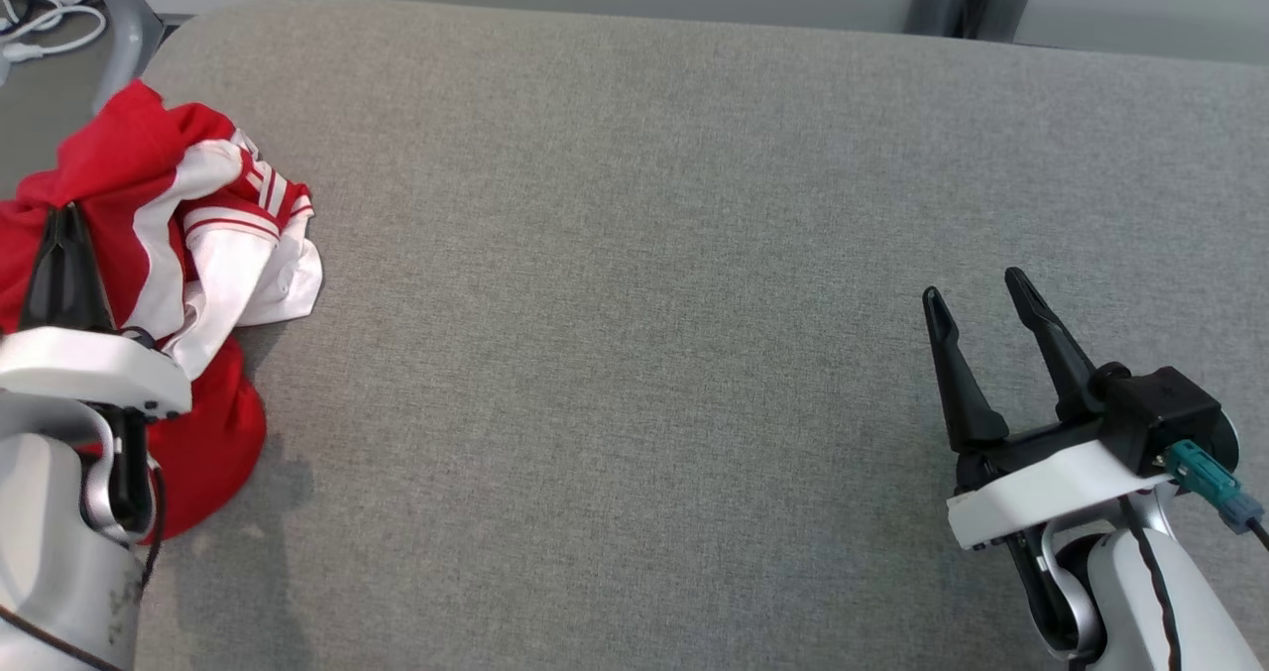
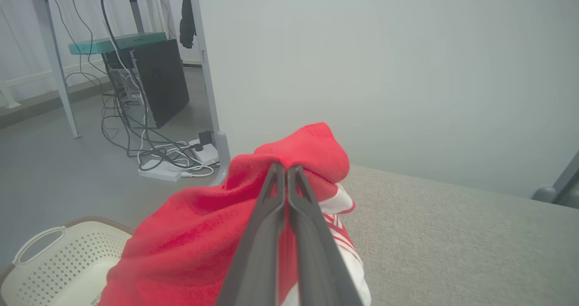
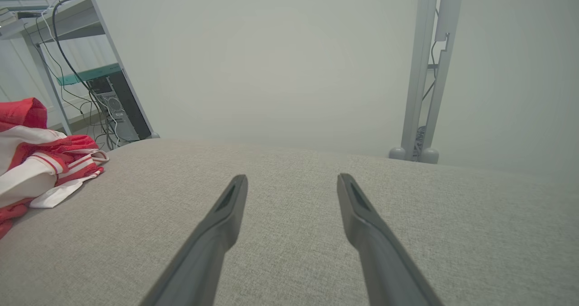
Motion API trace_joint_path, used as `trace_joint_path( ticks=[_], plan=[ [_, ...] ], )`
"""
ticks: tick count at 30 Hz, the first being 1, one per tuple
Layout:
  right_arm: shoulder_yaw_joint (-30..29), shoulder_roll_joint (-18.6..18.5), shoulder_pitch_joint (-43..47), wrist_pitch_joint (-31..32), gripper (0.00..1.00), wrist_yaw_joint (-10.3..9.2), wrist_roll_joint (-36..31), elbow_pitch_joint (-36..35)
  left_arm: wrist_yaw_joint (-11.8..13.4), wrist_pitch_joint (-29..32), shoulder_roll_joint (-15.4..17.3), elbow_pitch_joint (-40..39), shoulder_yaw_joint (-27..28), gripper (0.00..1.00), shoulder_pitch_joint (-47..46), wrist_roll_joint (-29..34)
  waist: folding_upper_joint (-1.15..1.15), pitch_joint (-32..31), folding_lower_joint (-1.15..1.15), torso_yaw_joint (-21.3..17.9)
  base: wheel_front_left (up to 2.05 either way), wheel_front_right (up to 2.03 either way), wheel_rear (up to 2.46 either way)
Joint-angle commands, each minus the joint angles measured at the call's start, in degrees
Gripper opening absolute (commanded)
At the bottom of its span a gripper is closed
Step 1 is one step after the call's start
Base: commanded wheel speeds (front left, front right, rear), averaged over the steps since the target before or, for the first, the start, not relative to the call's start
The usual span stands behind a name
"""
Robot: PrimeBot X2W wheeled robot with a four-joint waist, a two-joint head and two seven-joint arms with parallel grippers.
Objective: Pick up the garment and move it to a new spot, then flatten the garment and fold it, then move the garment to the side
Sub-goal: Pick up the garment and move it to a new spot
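A crumpled red and white garment (image 1: pixel 188 225) lies bunched at the left edge of the grey padded table (image 1: pixel 644 304). My left gripper (image 1: pixel 64 215) is shut on a fold of its red cloth, and in the left wrist view the closed fingertips (image 2: pixel 286 168) pinch the raised red fabric (image 2: pixel 312 148). My right gripper (image 1: pixel 977 289) hovers open over the bare right part of the table, nothing between its fingers (image 3: pixel 291 179). From the right wrist view the garment (image 3: pixel 40 161) shows far off to the left.
A cream perforated basket (image 2: pixel 54 261) stands on the floor beside the table's left edge. Beyond it are a desk leg (image 2: pixel 206 71), a black computer tower (image 2: pixel 154 82) and loose cables. A grey metal post (image 3: pixel 427 71) rises behind the table's far right.
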Motion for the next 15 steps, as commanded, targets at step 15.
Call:
trace_joint_path(
  ticks=[15],
  plan=[
    [-1.10, 1.46, 2.51, -2.05, 1.00, 0.01, 1.82, 1.62, 12.76, 7.75, -3.02, -48.70, -1.40, 0.00, 30.00, 5.07, 0.00, -5.06, 0.00, -5.82, 0.00, 0.00, 0.00]
  ],
)
